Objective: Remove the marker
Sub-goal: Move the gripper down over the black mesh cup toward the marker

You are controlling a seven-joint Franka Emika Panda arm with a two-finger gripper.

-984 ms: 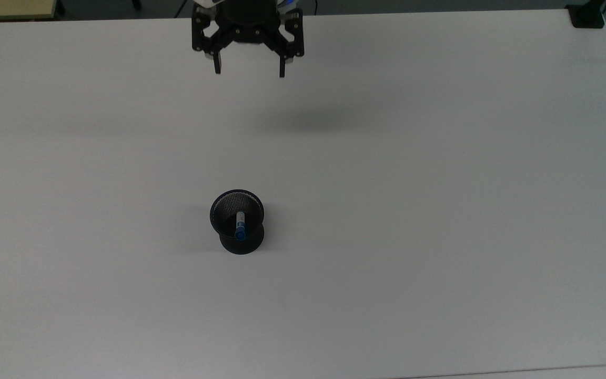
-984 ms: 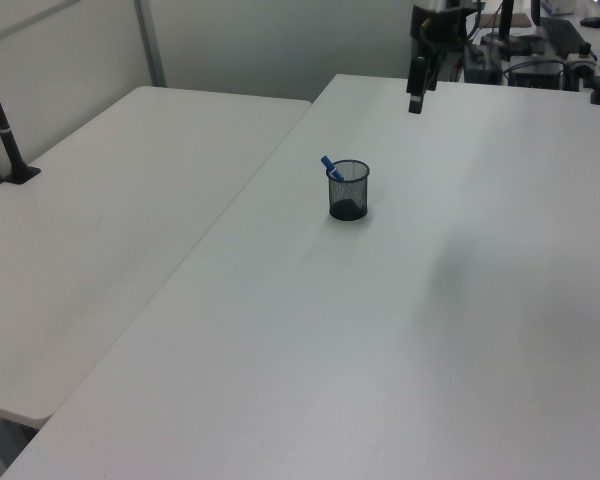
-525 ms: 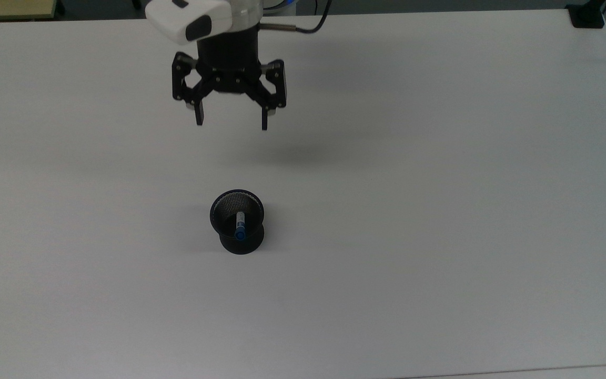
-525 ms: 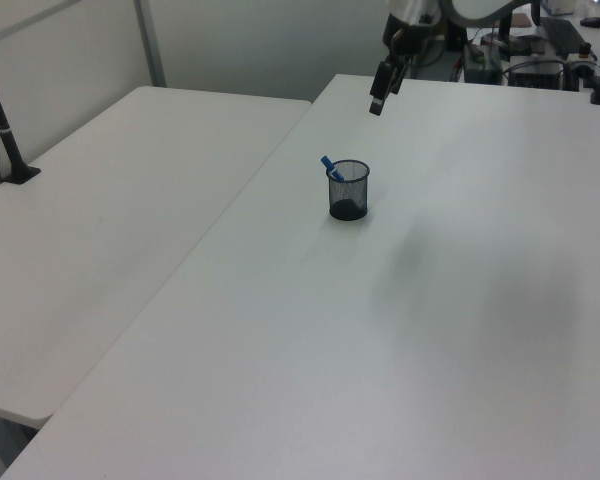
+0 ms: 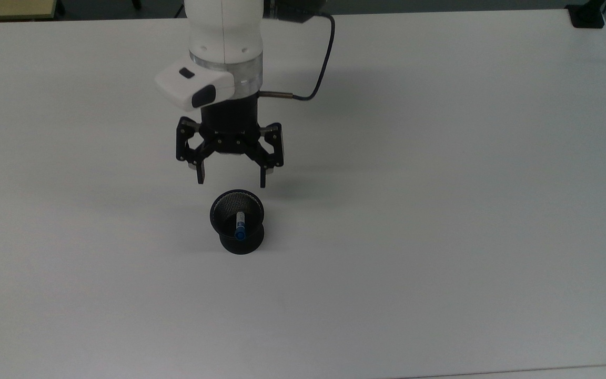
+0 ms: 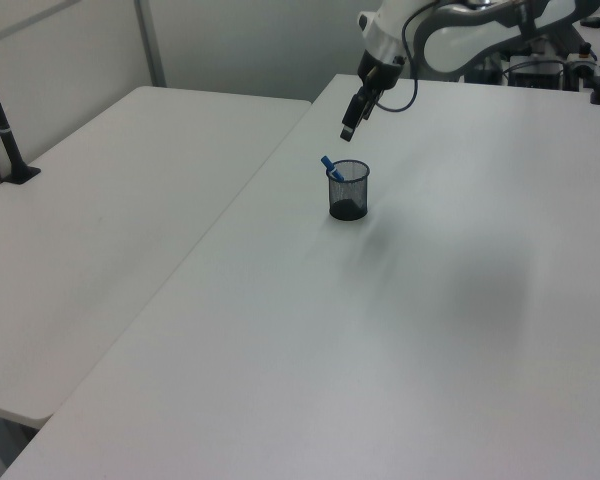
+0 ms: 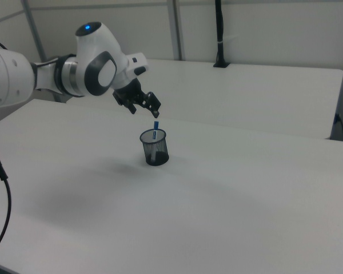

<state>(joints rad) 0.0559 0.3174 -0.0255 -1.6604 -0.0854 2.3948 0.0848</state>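
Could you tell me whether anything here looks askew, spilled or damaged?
Nothing stands out. The marker leans inside the upright black mesh cup on the white table, and the open end effector hangs above, empty.

I count one marker (image 5: 240, 225), one mesh cup (image 5: 237, 221), one tool (image 5: 231, 183), two benches (image 6: 460, 300).

blue-capped marker (image 5: 240, 225), leaning in mesh cup (image 5: 228, 238)
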